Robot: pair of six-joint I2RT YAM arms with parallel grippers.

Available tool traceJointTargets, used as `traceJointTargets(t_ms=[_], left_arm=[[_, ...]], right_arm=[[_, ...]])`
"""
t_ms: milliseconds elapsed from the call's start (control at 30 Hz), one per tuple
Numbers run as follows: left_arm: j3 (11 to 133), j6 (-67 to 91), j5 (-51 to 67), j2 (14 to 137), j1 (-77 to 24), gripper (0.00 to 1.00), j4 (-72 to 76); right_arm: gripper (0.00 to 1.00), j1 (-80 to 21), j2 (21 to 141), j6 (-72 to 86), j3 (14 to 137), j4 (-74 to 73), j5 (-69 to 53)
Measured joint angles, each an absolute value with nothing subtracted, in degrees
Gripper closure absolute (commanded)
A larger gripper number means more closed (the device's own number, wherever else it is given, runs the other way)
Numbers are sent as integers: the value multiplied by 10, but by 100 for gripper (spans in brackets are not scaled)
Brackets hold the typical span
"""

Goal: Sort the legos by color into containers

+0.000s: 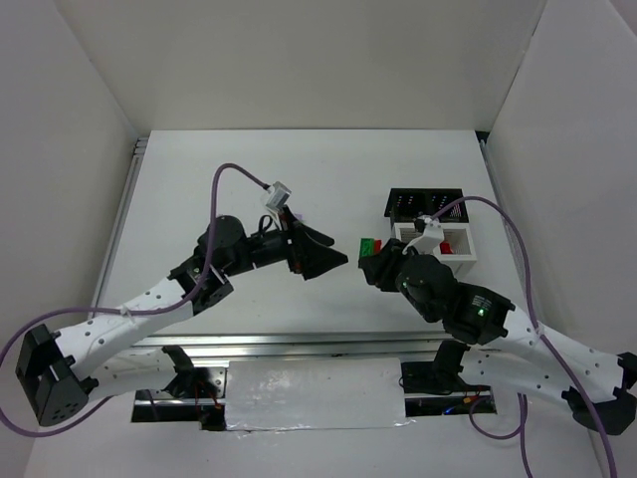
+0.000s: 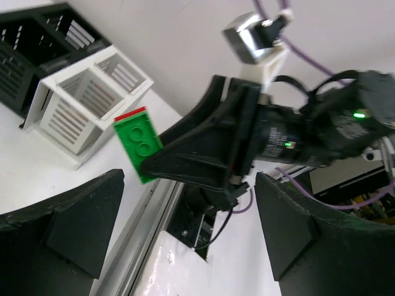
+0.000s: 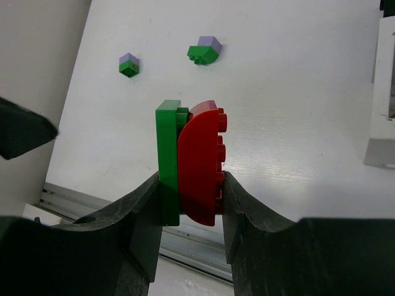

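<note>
My right gripper (image 3: 191, 185) is shut on a stacked pair of legos, a green plate (image 3: 168, 160) pressed against a red rounded brick (image 3: 200, 163), held above the table. The pair shows in the top view (image 1: 370, 246) and the left wrist view (image 2: 139, 148). My left gripper (image 2: 185, 246) is open and empty, facing the right gripper (image 1: 373, 264) from the left (image 1: 320, 261). Two lavender-on-green legos (image 3: 128, 65) (image 3: 204, 50) lie on the table beyond. The black bin (image 1: 425, 204) and white bin (image 1: 460, 261) stand behind the right gripper; a red piece (image 1: 447, 246) lies in the white bin.
The bins also show in the left wrist view, the white bin (image 2: 86, 105) and the black bin (image 2: 31, 49). A metal rail (image 1: 299, 344) runs along the table's near edge. White walls enclose the table on the left, back and right.
</note>
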State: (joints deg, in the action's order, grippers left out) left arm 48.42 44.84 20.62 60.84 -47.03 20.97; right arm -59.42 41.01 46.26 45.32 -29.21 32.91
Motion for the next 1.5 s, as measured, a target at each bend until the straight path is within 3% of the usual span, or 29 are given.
traceJointTargets(t_ms=[400, 667, 700, 933, 1067, 1167, 1233, 1267, 1367, 1433, 1467, 1500], left_arm=[[526, 420, 138, 703, -502, 4, 171], [553, 420, 116, 731, -503, 11, 162], [555, 420, 114, 734, -503, 17, 158], [559, 420, 98, 749, -507, 21, 137], [559, 423, 98, 750, -508, 34, 133], [560, 425, 109, 756, -509, 53, 144], [561, 430, 113, 760, -510, 72, 152], [562, 433, 116, 762, -509, 86, 154], [567, 435, 119, 771, -507, 100, 155], [568, 435, 121, 775, -507, 100, 157], [568, 435, 122, 775, -507, 100, 159], [568, 435, 122, 775, -506, 100, 160]], right_arm=[[100, -612, 404, 468, 453, -306, 318], [100, -646, 426, 463, 457, -301, 322], [100, -648, 429, 462, 459, -301, 324], [100, -658, 436, 464, 466, -301, 352], [100, -659, 435, 464, 467, -301, 367], [100, -659, 441, 464, 474, -304, 375], [100, -659, 449, 462, 475, -306, 383], [100, -659, 453, 462, 476, -306, 386], [100, -659, 462, 462, 477, -307, 397], [95, -659, 463, 460, 477, -310, 401], [84, -659, 463, 459, 477, -309, 402], [66, -659, 462, 457, 477, -308, 402]])
